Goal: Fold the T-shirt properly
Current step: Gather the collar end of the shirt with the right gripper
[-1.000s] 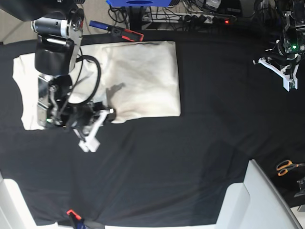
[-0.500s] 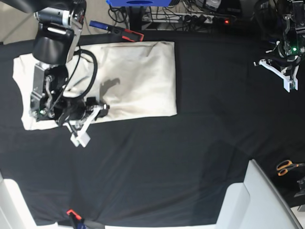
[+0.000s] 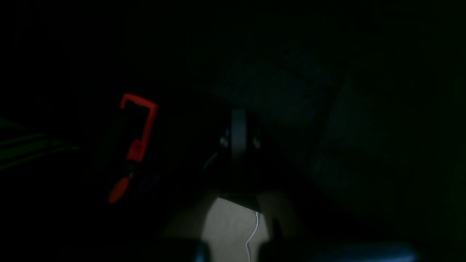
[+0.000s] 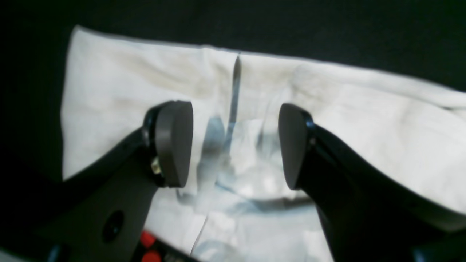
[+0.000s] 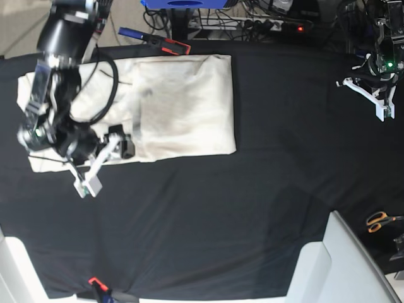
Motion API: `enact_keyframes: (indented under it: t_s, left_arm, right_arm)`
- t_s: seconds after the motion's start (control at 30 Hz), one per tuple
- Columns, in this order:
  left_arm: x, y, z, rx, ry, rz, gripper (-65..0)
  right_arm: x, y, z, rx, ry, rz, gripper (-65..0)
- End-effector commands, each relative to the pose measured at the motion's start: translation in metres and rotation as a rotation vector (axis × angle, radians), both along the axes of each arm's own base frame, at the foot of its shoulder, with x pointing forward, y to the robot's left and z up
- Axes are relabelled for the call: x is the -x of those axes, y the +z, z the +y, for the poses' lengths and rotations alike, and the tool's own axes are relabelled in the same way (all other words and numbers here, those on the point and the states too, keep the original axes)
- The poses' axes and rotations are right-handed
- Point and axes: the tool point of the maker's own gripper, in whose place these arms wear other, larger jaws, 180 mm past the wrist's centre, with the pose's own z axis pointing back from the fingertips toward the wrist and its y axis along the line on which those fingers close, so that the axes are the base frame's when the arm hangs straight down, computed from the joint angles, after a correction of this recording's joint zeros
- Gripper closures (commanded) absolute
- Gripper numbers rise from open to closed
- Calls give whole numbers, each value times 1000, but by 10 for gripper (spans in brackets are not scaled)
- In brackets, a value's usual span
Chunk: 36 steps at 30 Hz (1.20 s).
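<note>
The cream T-shirt point(image 5: 183, 101) lies partly folded on the black table cover at the upper left of the base view. Its near edge runs just behind my right gripper point(image 5: 106, 167). In the right wrist view that gripper point(image 4: 233, 145) is open. Its dark pads point(image 4: 173, 143) stand apart above wrinkled T-shirt point(image 4: 327, 94) cloth, and nothing is between them. My left gripper point(image 5: 380, 101) hangs at the far right edge of the table, well away from the shirt, with its white fingers together. The left wrist view is almost black and the gripper there is unclear.
A red and black clamp point(image 5: 167, 45) lies just behind the shirt's far edge. A red clamp point(image 3: 140, 123) shows dimly in the left wrist view. Orange-handled scissors point(image 5: 379, 221) lie at the right edge. A white block point(image 5: 341, 265) fills the lower right corner.
My right gripper has moved left along the shirt's near edge and opened its jaws. The cloth now lies flatter. The left arm has not moved.
</note>
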Motion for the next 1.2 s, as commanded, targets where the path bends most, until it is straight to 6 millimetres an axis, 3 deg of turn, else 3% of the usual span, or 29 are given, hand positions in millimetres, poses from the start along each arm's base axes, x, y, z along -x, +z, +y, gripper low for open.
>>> enact_keyframes:
  t_s: [0.0, 0.03, 0.1, 0.17, 0.2, 0.23, 0.37, 0.53, 0.6, 0.8, 1.17]
  left_arm:
    - [-7, 11, 9, -32, -5, -26, 0]
    - [-7, 11, 9, -32, -5, -26, 0]
    - [-7, 11, 9, -32, -5, -26, 0]
    - [-7, 11, 10, -34, -5, -29, 0]
    - [-6, 11, 10, -34, -5, -27, 0]
    - [-6, 11, 10, -34, -5, -25, 0]
    - [-5, 11, 10, -34, -5, -24, 0]
    - [-8, 9, 5, -26, -10, -27, 0]
    - [-10, 10, 5, -25, -11, -31, 0]
    - [-7, 11, 9, -34, -6, -28, 0]
    - [-8, 10, 7, -30, -13, -25, 0]
  right_arm:
    - [-1, 9, 4, -4, 16, -25, -347]
    - [4, 9, 3, 5, 16, -24, -321]
    - [6, 7, -8, 20, -4, -38, -195]
    - [5, 9, -48, 84, -47, -72, -24]
    - [4, 12, -74, 122, -82, -84, 0]
    - [5, 14, -97, 154, -116, -86, -18]
    - [24, 22, -181, 216, -321, -47, -188]
    - [45, -5, -239, 156, -425, 120, -516]
    - [50, -18, -253, 104, -465, 179, -639]
    - [56, -41, -282, -35, -580, 232, -650]
    - [47, -57, -258, -121, -581, 246, -650]
